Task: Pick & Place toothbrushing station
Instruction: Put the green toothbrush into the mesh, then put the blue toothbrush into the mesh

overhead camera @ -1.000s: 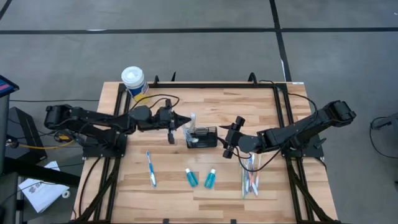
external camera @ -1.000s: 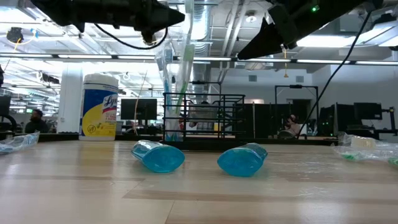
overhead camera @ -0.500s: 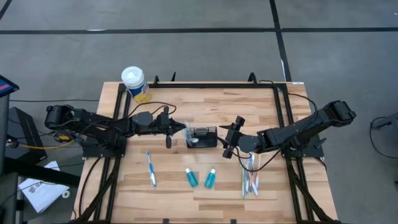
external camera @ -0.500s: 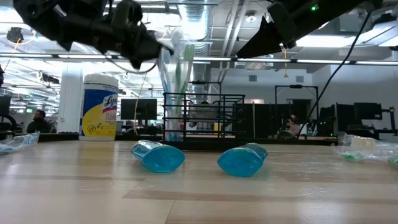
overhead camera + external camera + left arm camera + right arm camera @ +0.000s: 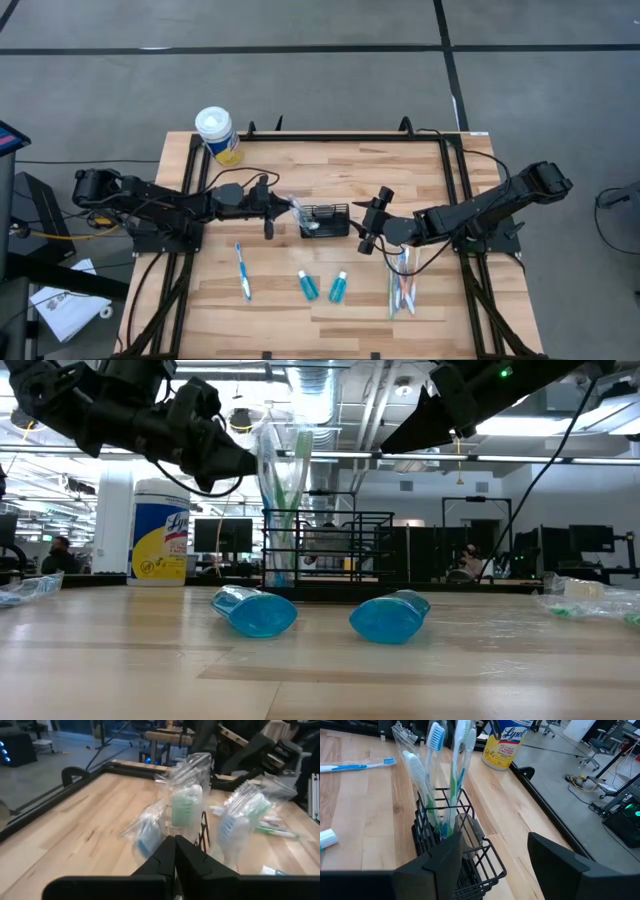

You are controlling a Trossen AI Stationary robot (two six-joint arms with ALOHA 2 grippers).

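— Items nearest the low camera?
— Two teal tubes [image 5: 255,611] lie on the bench [image 5: 330,170].

— Farther back?
— The black wire basket [image 5: 325,221] is at mid-bench, wrapped toothbrushes [image 5: 277,480] upright inside; their heads are blurred by plastic.

— End effectors?
— Left end effector [image 5: 283,203], fingers together, just beside the wrappers; contact cannot be told. Right end effector [image 5: 366,226], fingers apart, by the basket.

A big open lab or workshop is shown. A wooden worktop [image 5: 330,170] with a black metal frame is set on a plain grey floor [image 5: 300,70]. Two robot arms are fixed at its sides. Behind it, many dark computer screens [image 5: 225,535] on desks are seen. Bare pipes [image 5: 320,390] and long lights are hung under the ceiling. A seated person [image 5: 58,552] is seen far back.
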